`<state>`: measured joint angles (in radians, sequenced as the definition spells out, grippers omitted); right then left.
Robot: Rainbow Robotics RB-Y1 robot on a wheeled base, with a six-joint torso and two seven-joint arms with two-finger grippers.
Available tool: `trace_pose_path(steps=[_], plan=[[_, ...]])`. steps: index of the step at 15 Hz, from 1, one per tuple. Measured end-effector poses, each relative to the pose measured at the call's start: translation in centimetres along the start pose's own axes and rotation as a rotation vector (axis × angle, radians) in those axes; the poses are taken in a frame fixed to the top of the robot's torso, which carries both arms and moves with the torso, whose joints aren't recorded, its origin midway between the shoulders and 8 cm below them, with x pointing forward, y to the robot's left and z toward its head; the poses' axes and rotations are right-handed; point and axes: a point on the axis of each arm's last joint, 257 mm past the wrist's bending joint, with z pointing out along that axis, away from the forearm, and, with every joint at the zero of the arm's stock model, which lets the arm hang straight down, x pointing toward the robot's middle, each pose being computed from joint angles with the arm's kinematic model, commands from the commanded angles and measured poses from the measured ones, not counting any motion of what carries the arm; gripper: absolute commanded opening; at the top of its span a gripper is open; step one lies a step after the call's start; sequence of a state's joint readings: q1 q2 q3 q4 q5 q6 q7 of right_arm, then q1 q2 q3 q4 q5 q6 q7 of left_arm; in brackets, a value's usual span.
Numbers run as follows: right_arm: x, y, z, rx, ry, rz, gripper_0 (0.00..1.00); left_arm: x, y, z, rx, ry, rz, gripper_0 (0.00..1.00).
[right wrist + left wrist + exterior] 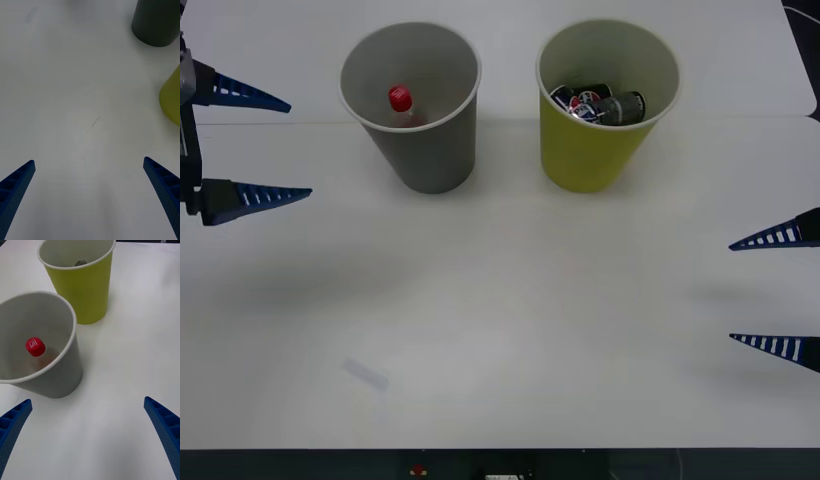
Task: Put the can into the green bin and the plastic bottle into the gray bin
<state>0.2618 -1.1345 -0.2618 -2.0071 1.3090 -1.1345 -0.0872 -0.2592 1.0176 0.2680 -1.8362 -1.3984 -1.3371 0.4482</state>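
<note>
The gray bin (420,140) stands at the back left of the table, and the plastic bottle (401,102) with its red cap stands inside it. To its right stands the green bin (595,150) with a dark can (600,105) lying in it. My left gripper (260,145) is open at the left edge, apart from the gray bin (56,382), whose bottle (36,348) shows beyond the green bin's (82,288) neighbour rim. My right gripper (770,292) is open at the right edge, nothing between its fingers; ahead of it sit the green bin (171,99) and gray bin (155,22).
The white table (500,330) spreads wide in front of the bins. A faint smudge (365,373) marks its near left. The table's front edge runs along the bottom of the front view.
</note>
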Motion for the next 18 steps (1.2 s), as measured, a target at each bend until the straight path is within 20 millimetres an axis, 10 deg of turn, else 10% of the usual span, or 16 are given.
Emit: trace_pose_path(steps=[18], plan=[[0.0, 0.0, 0.0, 0.000, 0.000, 0.000, 1.00, 7.7, -9.7, -3.3, 0.126, 0.024, 0.071, 1.00]])
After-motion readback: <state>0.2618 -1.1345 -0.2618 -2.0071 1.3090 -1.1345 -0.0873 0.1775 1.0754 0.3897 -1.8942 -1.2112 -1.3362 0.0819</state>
